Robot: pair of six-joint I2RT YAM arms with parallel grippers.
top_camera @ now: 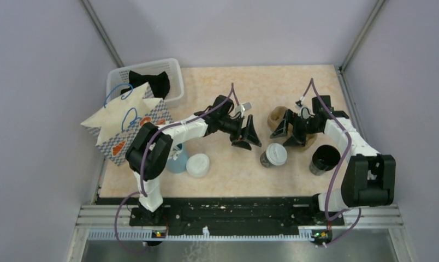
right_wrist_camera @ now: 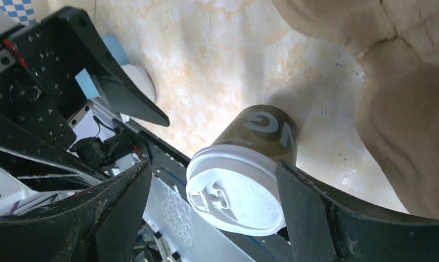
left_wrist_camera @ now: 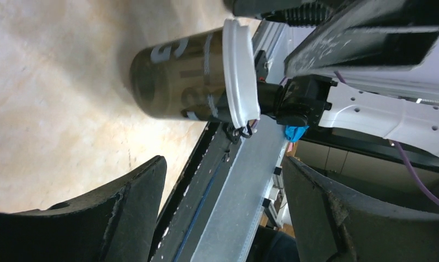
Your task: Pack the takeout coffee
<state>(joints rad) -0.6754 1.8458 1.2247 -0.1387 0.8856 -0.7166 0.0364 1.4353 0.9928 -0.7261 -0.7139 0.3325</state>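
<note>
The takeout coffee stands upright on the counter, lid on, in the gap between the two arms and a little nearer the bases than either pincer. Nothing touches it. The left pincer hangs just beside it on one side with its jaws spread wide and empty; its wrist camera shows the cup ahead of the fingertips, not between them. The right pincer is likewise released and grasps nothing. From its own camera the white lid appears in the opening between its fingers, but the overhead view shows the cup standing apart from it, so that is only the line of sight.

The cup probably sits here because it is within reach of either arm. With its lid sealed it looks ready to be lifted by its dark sides.

The patterned paper bag with blue handles stands at the left edge, leaning by a white basket, and is the likely place for packing. That favours the left arm. A lidless black cup stands near the right arm, well apart from the coffee, and is not part of this job.
</note>
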